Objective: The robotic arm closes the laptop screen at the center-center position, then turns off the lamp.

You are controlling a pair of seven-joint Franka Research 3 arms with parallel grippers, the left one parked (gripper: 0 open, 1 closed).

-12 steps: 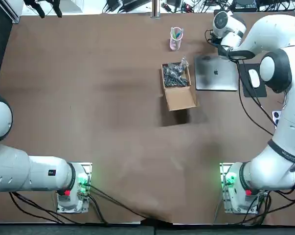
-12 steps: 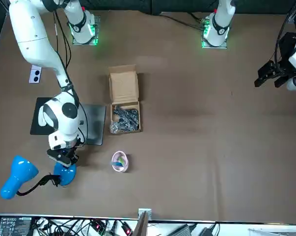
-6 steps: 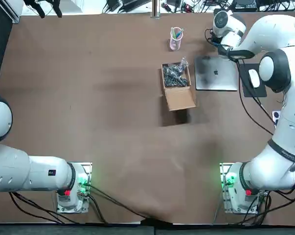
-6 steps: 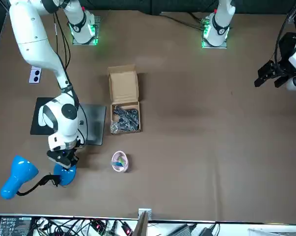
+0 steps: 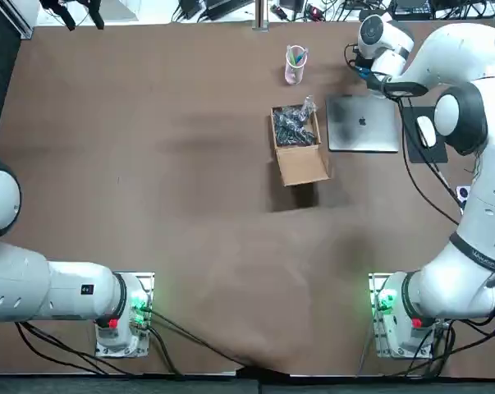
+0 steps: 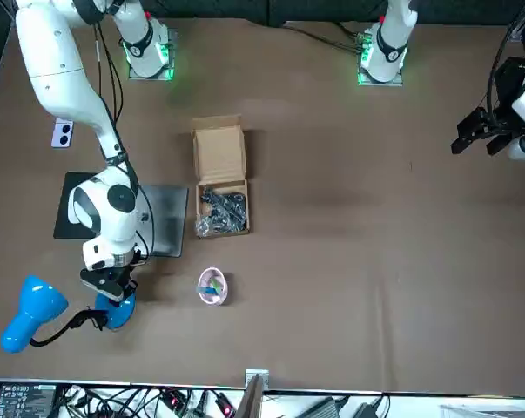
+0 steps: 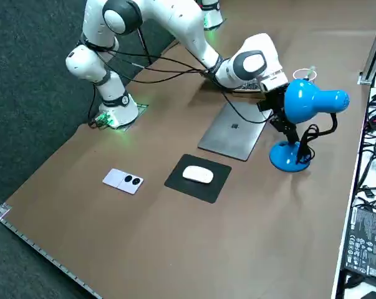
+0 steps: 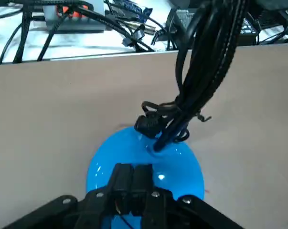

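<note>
The silver laptop (image 5: 362, 123) lies closed on the table, also seen in the right side view as the laptop (image 7: 234, 129). The blue lamp stands beyond it, near the table's far edge, with its head (image 7: 309, 99) on a black neck over the round base (image 7: 289, 156). My right gripper (image 8: 135, 186) is shut, its two black fingers pressed together with the tips down at the top of the blue lamp base (image 8: 182, 167). From the front the gripper (image 6: 111, 289) sits just above the lamp base (image 6: 116, 312). The lamp head (image 6: 27, 315) points away to the side.
An open cardboard box (image 5: 297, 141) of dark parts sits beside the laptop. A pink cup (image 5: 295, 65) with pens stands near the far edge. A white mouse (image 7: 198, 175) on a black pad (image 7: 206, 187) and a small white device (image 7: 123, 180) lie on the laptop's other side. Cables crowd the far edge.
My right wrist has shifted a little from over the laptop's back edge toward the lamp base. Laptop, lamp and box have not moved.
</note>
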